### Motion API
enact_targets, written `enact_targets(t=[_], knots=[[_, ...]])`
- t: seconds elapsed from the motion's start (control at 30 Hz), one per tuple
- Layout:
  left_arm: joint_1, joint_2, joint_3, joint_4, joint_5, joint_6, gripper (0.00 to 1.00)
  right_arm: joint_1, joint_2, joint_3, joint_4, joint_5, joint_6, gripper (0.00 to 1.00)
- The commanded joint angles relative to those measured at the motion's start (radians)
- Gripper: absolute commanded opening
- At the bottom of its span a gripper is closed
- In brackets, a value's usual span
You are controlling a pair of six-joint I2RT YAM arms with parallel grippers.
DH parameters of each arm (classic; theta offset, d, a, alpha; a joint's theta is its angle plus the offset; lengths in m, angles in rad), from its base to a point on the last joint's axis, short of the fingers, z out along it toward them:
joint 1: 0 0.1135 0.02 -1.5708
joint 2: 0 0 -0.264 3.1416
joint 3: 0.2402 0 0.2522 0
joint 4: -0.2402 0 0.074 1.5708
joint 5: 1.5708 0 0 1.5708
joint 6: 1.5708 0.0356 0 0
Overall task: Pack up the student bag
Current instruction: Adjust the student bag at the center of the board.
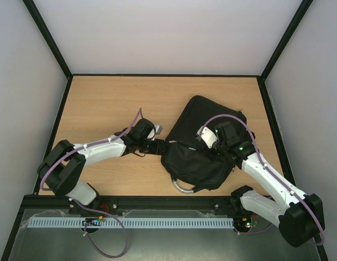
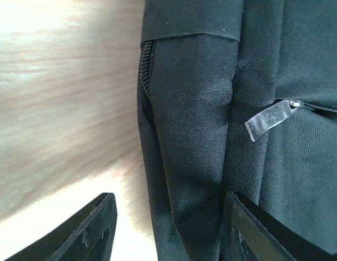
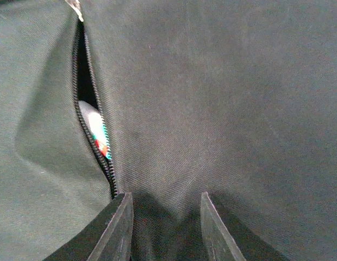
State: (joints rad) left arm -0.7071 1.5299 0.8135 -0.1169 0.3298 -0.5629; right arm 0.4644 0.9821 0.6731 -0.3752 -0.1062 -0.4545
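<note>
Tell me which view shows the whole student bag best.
Top external: the student bag appears whole, grey handle included. Left wrist shows only fabric and a zipper pull; right wrist, only a partly open zipper.

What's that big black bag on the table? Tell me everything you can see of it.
The student bag is a large black backpack of woven fabric, lying flat and askew on the wooden table. A grey looped handle sticks out at its near edge. One zip gapes, showing a white, red and teal item inside; the same zip has a metal pull. The left claw straddles its left edge; the right claw sits on top, fabric puckering between its fingers.
</note>
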Motion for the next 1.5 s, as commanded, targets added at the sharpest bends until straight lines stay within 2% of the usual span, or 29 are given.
enact_targets(t=[0.0,0.13,0.3,0.47,0.63,0.7,0.83,0.97,1.1,1.33,1.47], knots=[[-0.059,-0.042,-0.039,0.022,-0.018,-0.05,0.57,0.006,0.038,-0.078,-0.083,0.081,-0.041,0.35],[-0.116,-0.054,-0.055,0.025,-0.056,-0.08,0.57,0.005,0.137,-0.088,-0.103,0.106,-0.034,0.31],[-0.148,-0.113,-0.038,-0.052,-0.131,-0.095,0.56,0.005,0.056,0.017,-0.2,0.062,-0.028,0.31],[-0.136,-0.199,0.075,-0.199,-0.232,-0.048,0.6,-0.017,-0.056,0.131,-0.324,0.056,0.015,0.42],[-0.056,-0.138,0.188,-0.25,-0.241,0.017,0.63,-0.065,-0.052,0.162,-0.375,0.119,0.05,0.47],[-0.01,-0.094,0.213,-0.223,-0.191,0.029,0.63,-0.087,-0.05,0.151,-0.37,0.168,0.058,0.54],[0.052,0.029,0.268,-0.153,-0.057,0.034,0.63,-0.129,-0.056,0.116,-0.353,0.271,0.062,0.75],[0.052,0.159,0.325,-0.121,0.011,0.038,0.59,-0.179,-0.041,0.084,-0.342,0.391,0.046,0.88],[0.049,0.209,0.307,-0.088,0.034,0.035,0.55,-0.234,-0.01,0.07,-0.344,0.423,0.018,0.95],[0.01,0.178,0.204,-0.058,0.027,0.017,0.53,-0.24,0.155,-0.018,-0.196,0.415,-0.063,0.85],[-0.013,0.123,0.125,-0.042,0.003,-0.006,0.52,-0.235,0.336,0.049,-0.151,0.362,-0.045,0.78]])
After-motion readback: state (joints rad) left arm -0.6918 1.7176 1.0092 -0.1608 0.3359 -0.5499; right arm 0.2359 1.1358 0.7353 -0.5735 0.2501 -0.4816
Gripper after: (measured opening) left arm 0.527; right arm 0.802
